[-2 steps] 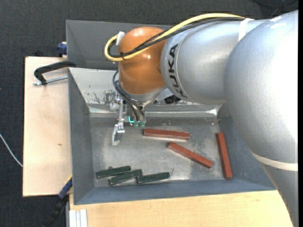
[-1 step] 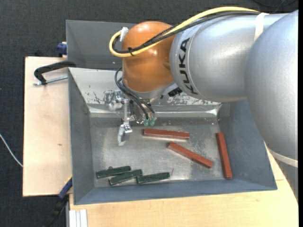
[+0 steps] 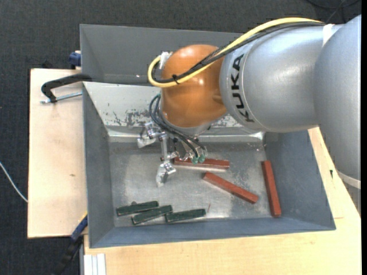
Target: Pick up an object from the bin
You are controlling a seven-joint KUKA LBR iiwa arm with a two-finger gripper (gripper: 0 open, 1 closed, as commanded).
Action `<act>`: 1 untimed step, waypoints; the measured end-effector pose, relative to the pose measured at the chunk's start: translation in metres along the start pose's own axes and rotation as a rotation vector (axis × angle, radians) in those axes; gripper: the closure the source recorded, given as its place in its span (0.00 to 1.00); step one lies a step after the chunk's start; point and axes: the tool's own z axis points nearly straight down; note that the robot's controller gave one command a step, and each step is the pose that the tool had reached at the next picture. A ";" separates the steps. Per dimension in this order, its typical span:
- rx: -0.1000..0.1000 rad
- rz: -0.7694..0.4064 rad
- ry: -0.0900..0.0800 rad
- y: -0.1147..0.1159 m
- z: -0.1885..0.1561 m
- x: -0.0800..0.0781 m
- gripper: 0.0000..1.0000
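Surroundings: dark speckled floor (image 3: 34, 16) around a pale wooden board (image 3: 54, 153); the grey metal bin (image 3: 94, 171) stands on the board.
Bin surface: dull, scratched sheet metal with sloping walls; whitish scuffs on the wall at 11 o'clock.
Robot: grey arm (image 3: 287, 79) entering from 3 o'clock, with an orange wrist cover (image 3: 189, 85) and a yellow cable (image 3: 292, 21) looped over it.
End of arm: gripper (image 3: 175, 166) low over the bin's middle; how wide it stands cannot be told.
Nearest thing: red-brown stick (image 3: 209, 163), flat on the bin floor and nearly level, its left end right at the gripper.
Other sticks, red-brown: slanted stick (image 3: 230, 188) at 4 o'clock; wall-side stick (image 3: 272, 188) along the wall at 3 o'clock.
Other sticks, green: three dark green sticks (image 3: 160, 212) close together by the wall at 7 o'clock.
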 end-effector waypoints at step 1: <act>0.003 0.134 0.016 0.033 0.044 0.020 0.00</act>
